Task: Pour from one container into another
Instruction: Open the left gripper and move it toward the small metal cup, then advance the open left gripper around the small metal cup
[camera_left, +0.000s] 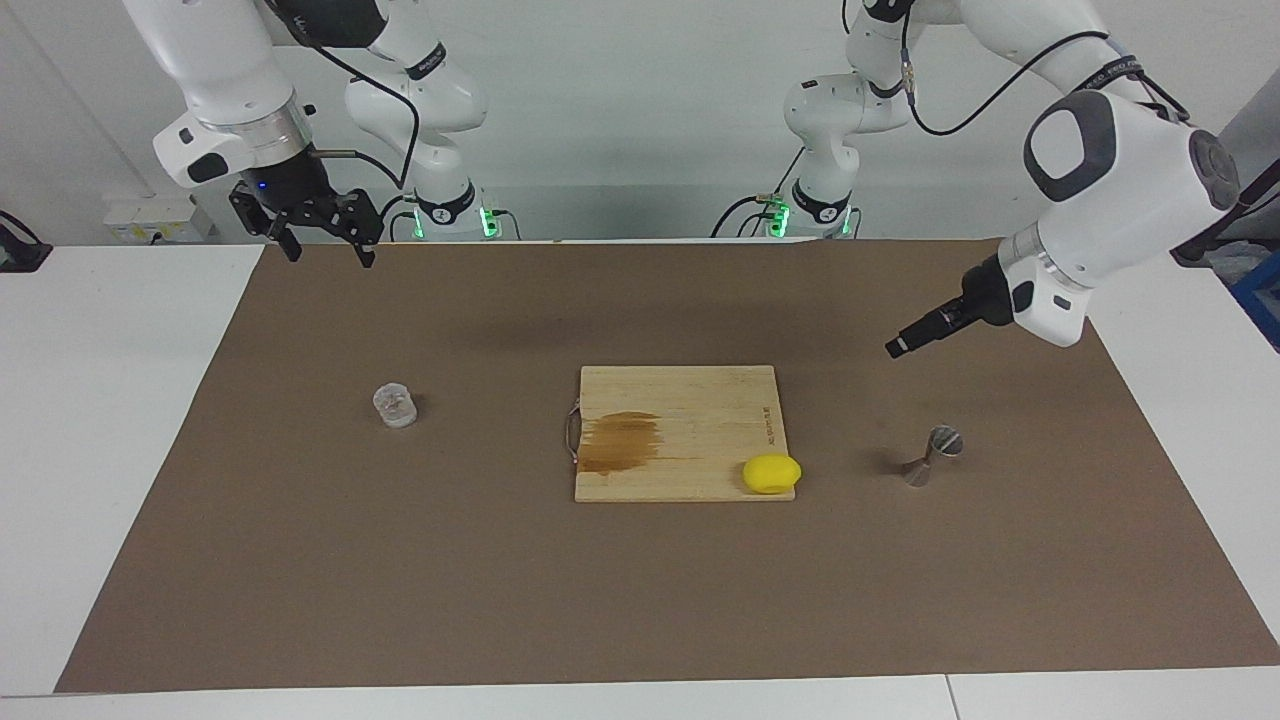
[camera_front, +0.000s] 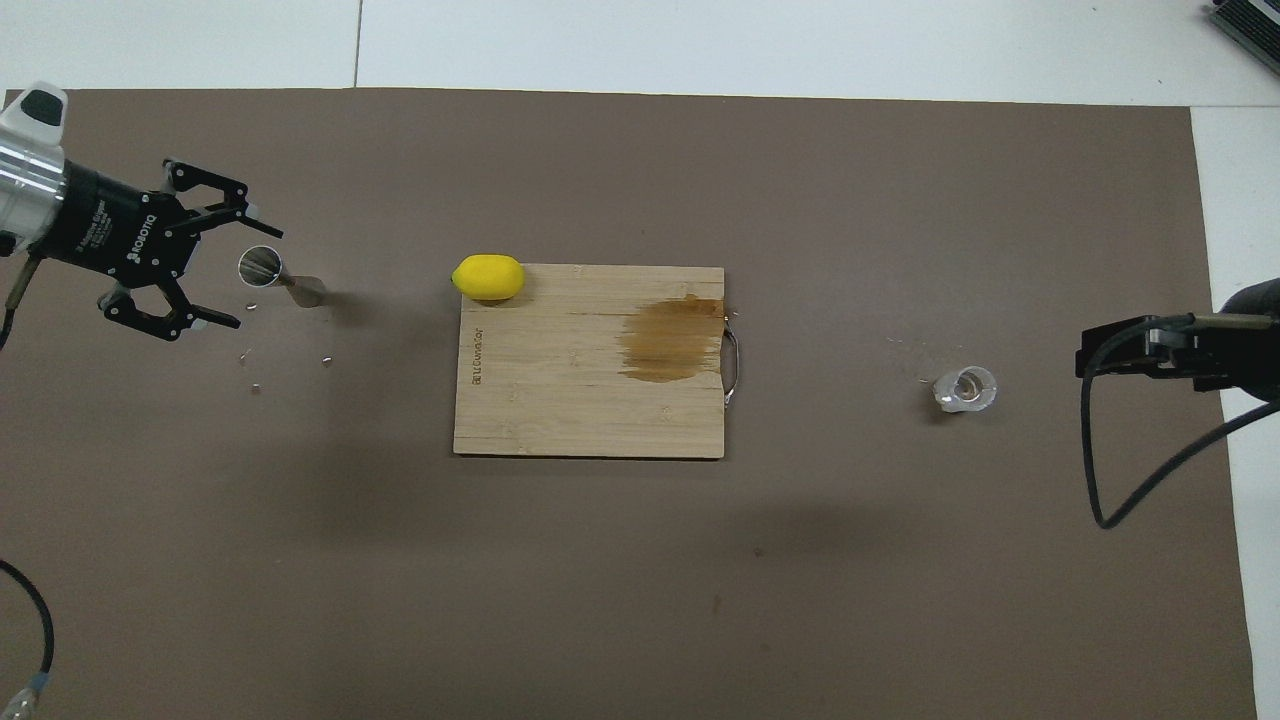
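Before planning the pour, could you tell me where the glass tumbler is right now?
The glass tumbler stands upright on the brown mat toward the right arm's end of the table, beside the cutting board's handle end, untouched.

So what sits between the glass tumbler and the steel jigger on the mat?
The wooden cutting board, with a brown stain and a yellow lump at its corner, lies between glass tumbler and steel jigger; the overhead view shows it best.
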